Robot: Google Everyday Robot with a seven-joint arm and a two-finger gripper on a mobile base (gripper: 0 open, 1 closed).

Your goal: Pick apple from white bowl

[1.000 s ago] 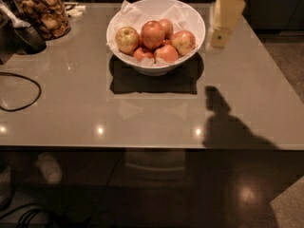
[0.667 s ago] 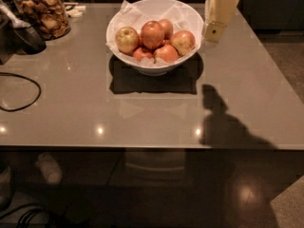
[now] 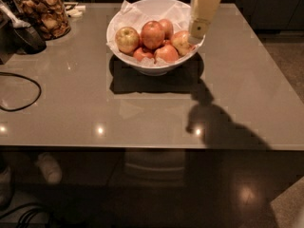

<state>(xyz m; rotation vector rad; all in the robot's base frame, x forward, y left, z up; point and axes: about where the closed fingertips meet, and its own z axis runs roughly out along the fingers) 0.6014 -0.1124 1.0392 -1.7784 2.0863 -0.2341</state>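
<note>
Hovering at the right rim of the white bowl [image 3: 142, 66] on the counter [image 3: 142, 118], your hand [image 3: 196, 31] has the apple [image 3: 153, 34] to its left, near the bowl's middle, so you'd likely reach left and down. You cannot tell whether the hand is spread.

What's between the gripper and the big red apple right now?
Camera view: the gripper hangs at the white bowl's right rim. A smaller red-orange apple lies between it and the apple.
</note>
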